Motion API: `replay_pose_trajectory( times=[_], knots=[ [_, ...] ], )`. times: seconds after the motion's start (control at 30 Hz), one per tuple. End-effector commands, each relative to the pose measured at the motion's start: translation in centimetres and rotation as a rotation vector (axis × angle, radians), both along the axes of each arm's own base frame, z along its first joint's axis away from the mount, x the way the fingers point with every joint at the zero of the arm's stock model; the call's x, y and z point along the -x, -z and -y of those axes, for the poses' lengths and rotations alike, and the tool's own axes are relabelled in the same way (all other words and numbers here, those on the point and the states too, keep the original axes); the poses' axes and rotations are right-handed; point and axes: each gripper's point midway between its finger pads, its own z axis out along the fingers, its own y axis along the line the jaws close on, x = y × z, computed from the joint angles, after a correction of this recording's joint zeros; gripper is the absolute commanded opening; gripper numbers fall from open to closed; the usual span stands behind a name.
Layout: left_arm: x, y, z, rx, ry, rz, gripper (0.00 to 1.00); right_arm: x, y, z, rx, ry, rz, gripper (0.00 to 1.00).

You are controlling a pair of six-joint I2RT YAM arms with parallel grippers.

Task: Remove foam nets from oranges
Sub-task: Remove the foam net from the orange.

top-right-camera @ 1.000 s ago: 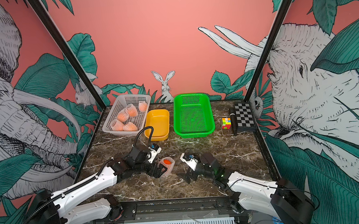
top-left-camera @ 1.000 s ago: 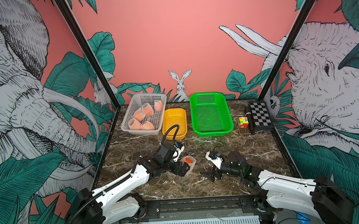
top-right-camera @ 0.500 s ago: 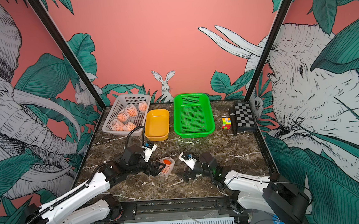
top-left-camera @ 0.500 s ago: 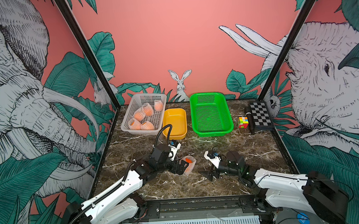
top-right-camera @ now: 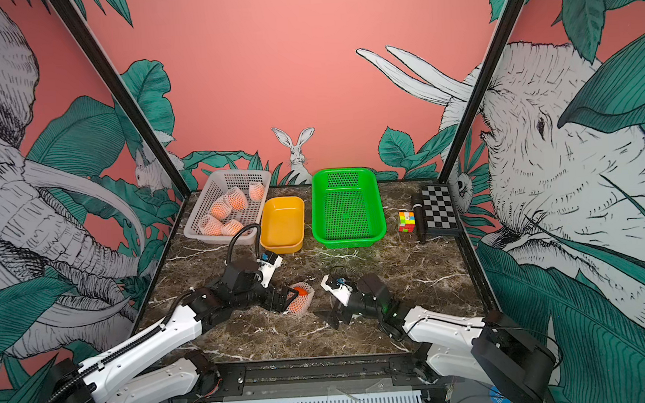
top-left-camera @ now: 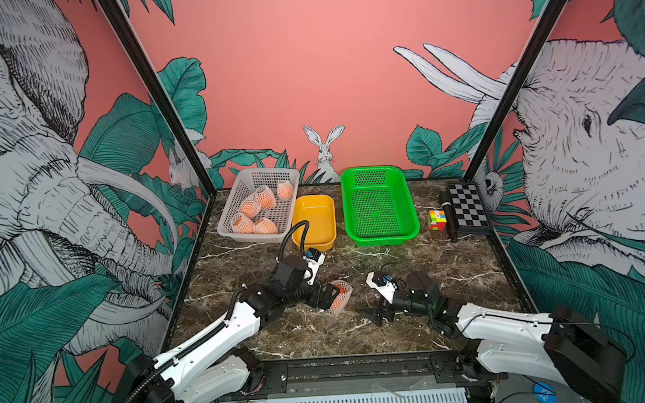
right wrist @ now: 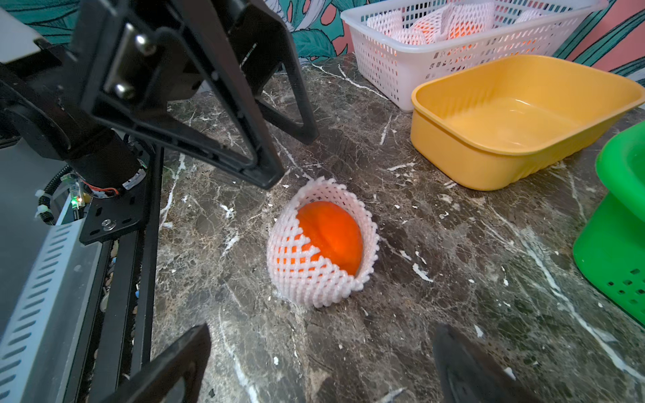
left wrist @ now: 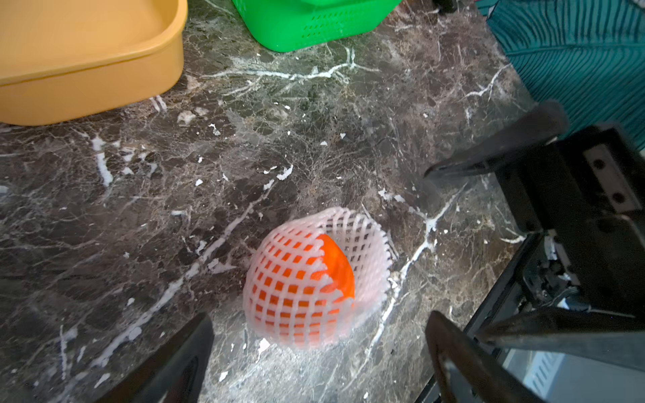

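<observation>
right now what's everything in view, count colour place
netted oranges: five, white over orange, in white basket
loose netted orange: one, white over orange, front middle
white basket: one, white, far left
tub: one, yellow, right of white basket
green basket: one, green, far middle
puzzle cube: one, multicoloured, far right
black stick: one, black, beside cube
checkerboard: one, black-white, far right edge
table: one, dark marble, underneath
left end effector: one, black, open, by loose orange
right end effector: one, black, open, facing it
</observation>
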Motion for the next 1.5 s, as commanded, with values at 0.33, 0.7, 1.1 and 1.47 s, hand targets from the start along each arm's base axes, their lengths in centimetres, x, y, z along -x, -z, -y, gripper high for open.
replay_pose_trajectory(
  times=[0.33,0.7,1.1,1.47],
  knots=[
    [-1.6,-1.4,-0.9,0.159,-0.119,-0.037,0.96,-1.1,-3.1,-2.6,-0.075,-0.034,-0.004,0.99],
    [-1.7,1.0,-2.6,0.150,-0.220,-0.145,0.96,-3.6,-1.8,-3.1,-0.014,0.181,-0.354,0.99],
    [-2.1,2.1,-3.9,0.128,-0.253,-0.169,0.96,-2.9,-0.3,-2.4,0.069,0.315,-0.652,0.99],
    [-1.8,3.0,-4.0,0.136,-0.257,-0.188,0.96,-1.8,-0.6,-5.4,0.072,0.229,-0.601,0.99]
  ],
)
